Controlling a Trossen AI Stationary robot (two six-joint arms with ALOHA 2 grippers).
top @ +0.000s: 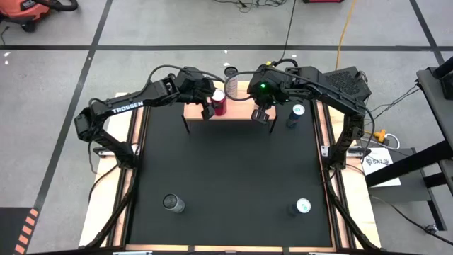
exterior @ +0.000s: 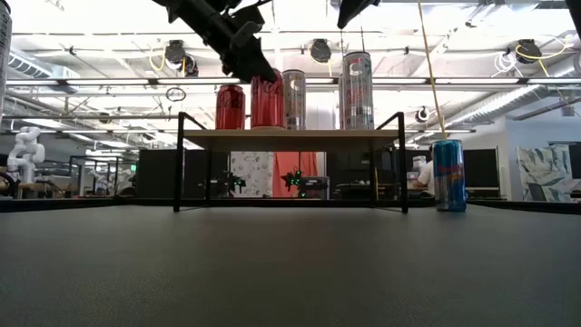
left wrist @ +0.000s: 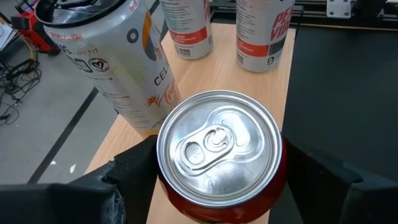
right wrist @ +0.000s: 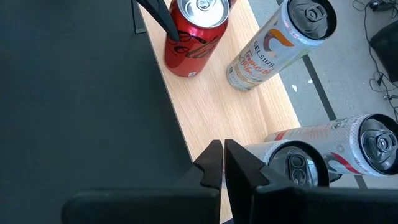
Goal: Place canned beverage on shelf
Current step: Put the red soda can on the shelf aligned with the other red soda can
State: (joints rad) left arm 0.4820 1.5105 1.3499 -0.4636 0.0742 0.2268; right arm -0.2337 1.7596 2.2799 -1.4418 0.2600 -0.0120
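Observation:
A red can [left wrist: 217, 149] with a silver top stands on the light-wood shelf [top: 237, 113] at the table's far edge. My left gripper [left wrist: 217, 186] is closed around it, one finger on either side. The same can shows in the right wrist view [right wrist: 193, 34] and the low view [exterior: 266, 104]. My right gripper [right wrist: 222, 163] hangs shut above the shelf's near edge, holding nothing. A Celsius can [left wrist: 118, 62] and two white-and-red cans [left wrist: 186, 25] [left wrist: 264, 31] stand on their bases on the shelf. My left gripper pinches the red can's upper side wall [left wrist: 163, 177], just under the rim, between its two fingers [left wrist: 134, 171]. The fingers come slanting down from the table's left. The can stands upright with its base on the shelf top [exterior: 266, 127].
A blue can [exterior: 448, 175] stands on the black mat right of the shelf. Two more cans [top: 173, 204] [top: 302, 207] stand near the mat's front. The shelf's black legs [exterior: 179, 163] [exterior: 403, 163] rise from the mat. Open mat [top: 226, 170] lies between.

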